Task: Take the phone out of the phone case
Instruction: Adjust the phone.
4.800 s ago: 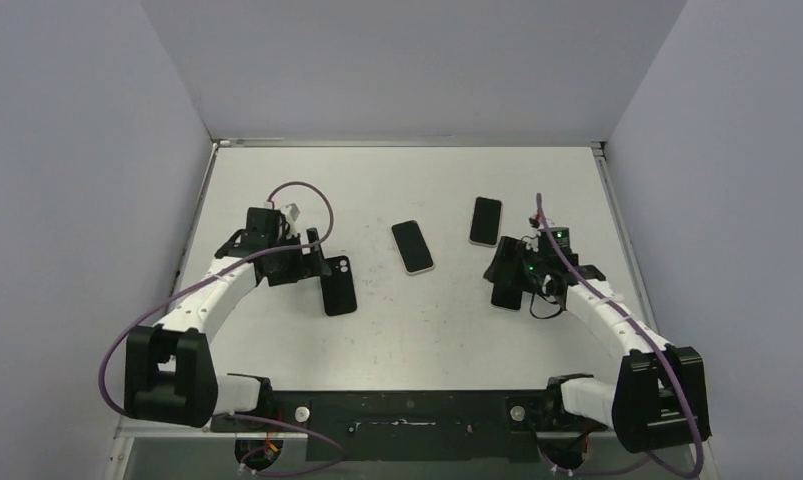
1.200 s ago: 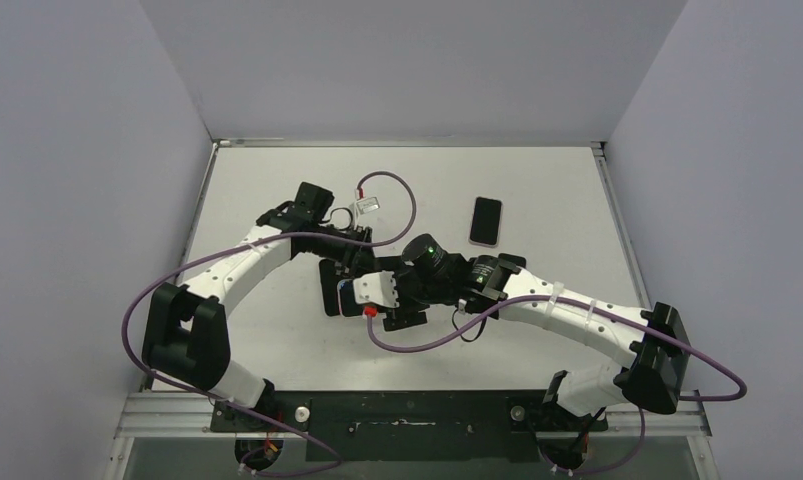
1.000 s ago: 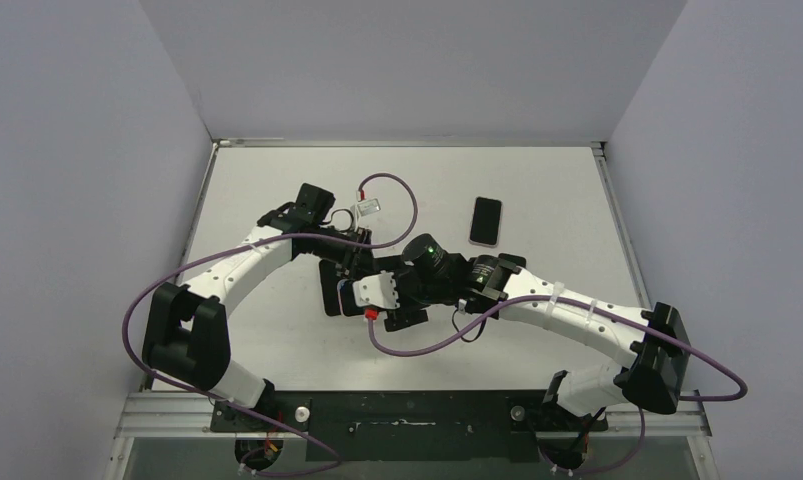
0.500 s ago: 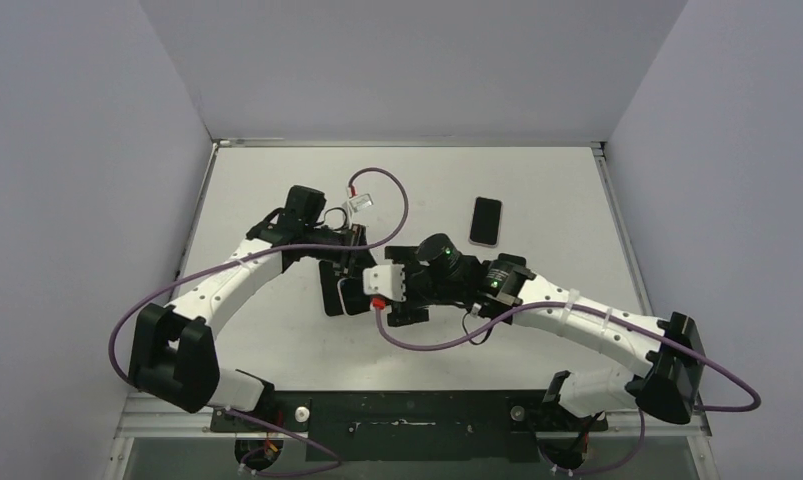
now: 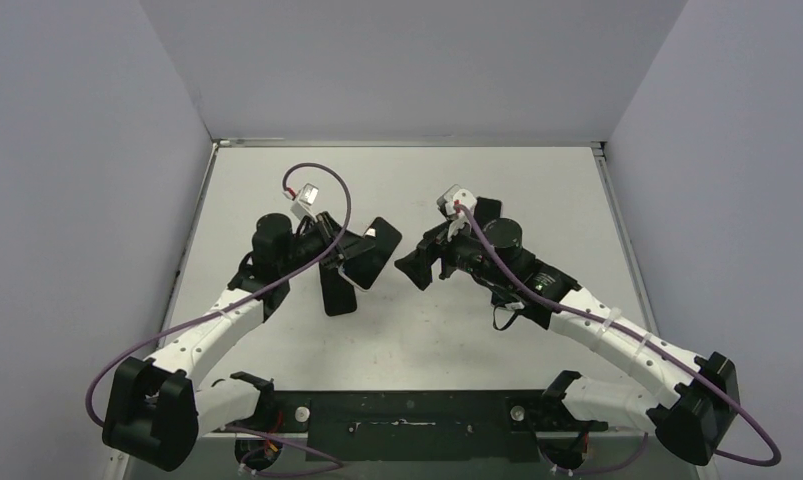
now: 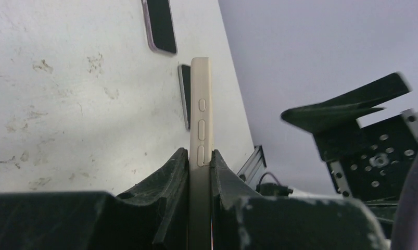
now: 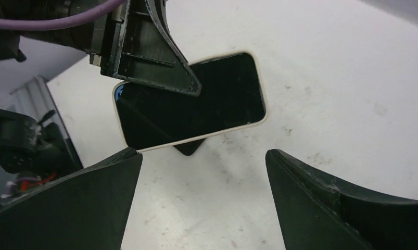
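My left gripper (image 5: 355,255) is shut on a phone in its cream phone case (image 5: 372,250) and holds it tilted above the table. The left wrist view shows the case's cream edge with side buttons (image 6: 201,120) pinched between my fingers (image 6: 199,153). My right gripper (image 5: 419,265) faces it from the right, open and empty. In the right wrist view the dark screen with its cream rim (image 7: 196,101) hangs ahead of my spread right fingers (image 7: 202,156), and a left finger (image 7: 154,62) covers its upper left corner.
A black phone-shaped slab (image 5: 337,292) lies on the table (image 5: 427,340) under the held phone; its corner (image 7: 189,148) pokes out below the cream rim. Another dark phone (image 5: 487,208) lies behind my right wrist, also seen lying far off (image 6: 160,23).
The two arms have pulled apart. My left gripper has lifted the cream-cased phone off the table and tilted it. My right gripper is wide open and has drawn back to the right.
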Robot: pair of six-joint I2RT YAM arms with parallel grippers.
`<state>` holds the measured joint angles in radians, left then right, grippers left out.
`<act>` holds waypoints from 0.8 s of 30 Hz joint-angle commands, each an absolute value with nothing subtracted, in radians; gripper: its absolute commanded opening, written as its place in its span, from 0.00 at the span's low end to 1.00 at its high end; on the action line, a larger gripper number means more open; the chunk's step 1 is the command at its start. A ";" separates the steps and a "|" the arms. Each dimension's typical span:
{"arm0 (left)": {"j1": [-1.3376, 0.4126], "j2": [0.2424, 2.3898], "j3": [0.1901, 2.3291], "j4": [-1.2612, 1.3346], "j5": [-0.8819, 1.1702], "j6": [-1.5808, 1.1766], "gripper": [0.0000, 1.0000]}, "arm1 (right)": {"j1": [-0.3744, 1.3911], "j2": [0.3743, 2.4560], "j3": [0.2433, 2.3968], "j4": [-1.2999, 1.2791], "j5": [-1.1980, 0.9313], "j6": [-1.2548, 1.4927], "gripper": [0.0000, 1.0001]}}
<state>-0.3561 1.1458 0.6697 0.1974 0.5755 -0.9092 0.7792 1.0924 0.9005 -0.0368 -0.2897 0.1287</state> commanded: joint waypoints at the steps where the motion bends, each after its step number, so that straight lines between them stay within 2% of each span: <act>1: -0.380 1.078 0.642 0.516 0.394 -1.105 0.00 | 0.753 1.111 0.863 0.121 -0.334 0.502 0.91; 7: -0.414 1.051 0.557 0.698 0.305 -1.221 0.00 | 0.700 1.153 0.764 0.349 -0.430 0.789 0.87; 16: -0.487 1.078 0.469 0.930 0.215 -1.321 0.00 | 0.688 1.266 0.751 0.586 -0.537 0.961 0.76; 21: -0.519 1.086 0.464 0.998 0.171 -1.325 0.00 | 0.686 1.326 0.752 0.687 -0.589 1.016 0.63; 24: -0.523 1.091 0.459 1.025 0.166 -1.328 0.00 | 0.684 1.342 0.749 0.738 -0.617 1.044 0.47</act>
